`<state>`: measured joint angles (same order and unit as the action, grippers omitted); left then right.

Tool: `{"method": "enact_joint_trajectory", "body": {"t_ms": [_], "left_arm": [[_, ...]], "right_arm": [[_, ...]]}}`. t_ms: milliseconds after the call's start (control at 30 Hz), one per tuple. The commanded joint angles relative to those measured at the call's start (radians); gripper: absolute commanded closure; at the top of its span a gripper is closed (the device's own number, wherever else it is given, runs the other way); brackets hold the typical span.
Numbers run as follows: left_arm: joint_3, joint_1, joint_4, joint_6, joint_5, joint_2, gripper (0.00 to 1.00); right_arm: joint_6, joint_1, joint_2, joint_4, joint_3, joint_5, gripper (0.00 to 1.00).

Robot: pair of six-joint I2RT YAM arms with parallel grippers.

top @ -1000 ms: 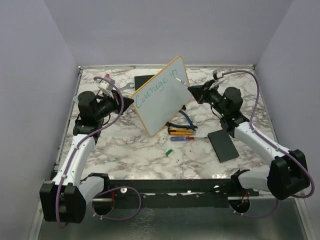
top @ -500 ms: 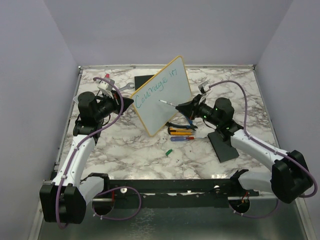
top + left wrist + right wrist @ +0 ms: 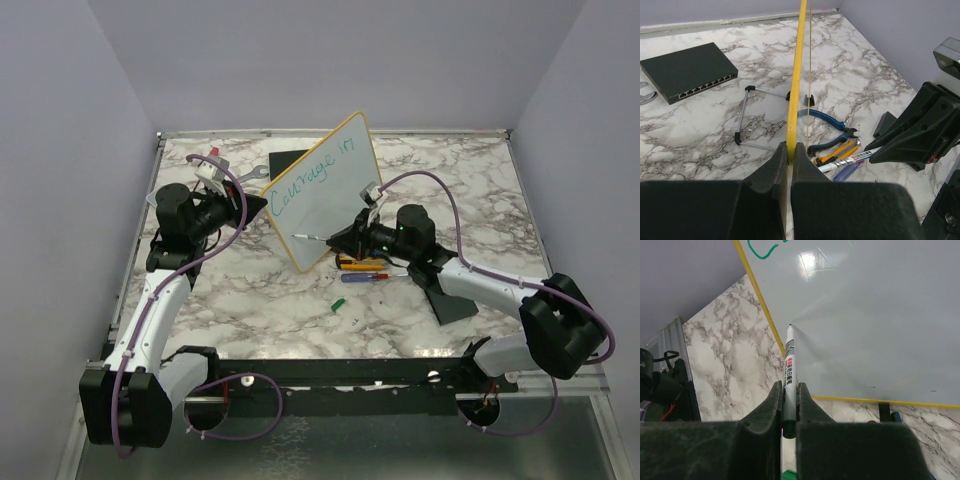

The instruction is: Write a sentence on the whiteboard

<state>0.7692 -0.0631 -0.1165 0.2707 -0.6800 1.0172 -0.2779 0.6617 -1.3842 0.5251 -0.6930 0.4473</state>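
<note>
My left gripper [image 3: 790, 151] is pinched tight on the yellow rim of the large white rectangular whiteboard [image 3: 325, 190]. The board stands tilted on edge at the middle of the grey-veined marble tabletop [image 3: 260, 290]. Teal cursive handwriting [image 3: 312, 175] reading "Courage in" runs along its upper part. My right gripper [image 3: 789, 390] clamps a slim white marker pen [image 3: 789, 360] just in front of the board's lower left corner. I can't quite tell whether the tip touches the surface.
</note>
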Motion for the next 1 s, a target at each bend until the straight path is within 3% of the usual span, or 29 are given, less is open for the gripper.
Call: {"method": "enact_joint_trajectory", "body": {"t_ms": [0,967], "left_arm": [[-0.008,0.0,-0.025,-0.01,0.018,-0.01,1.0],[-0.008,-0.002,-0.025,-0.01,0.011,-0.009,1.0]], "right_arm": [[0.019,0.013,-0.014,0.021,-0.019,0.001,1.0],[0.026,0.016,0.013,0.013,-0.017,-0.209,0.99]]}}
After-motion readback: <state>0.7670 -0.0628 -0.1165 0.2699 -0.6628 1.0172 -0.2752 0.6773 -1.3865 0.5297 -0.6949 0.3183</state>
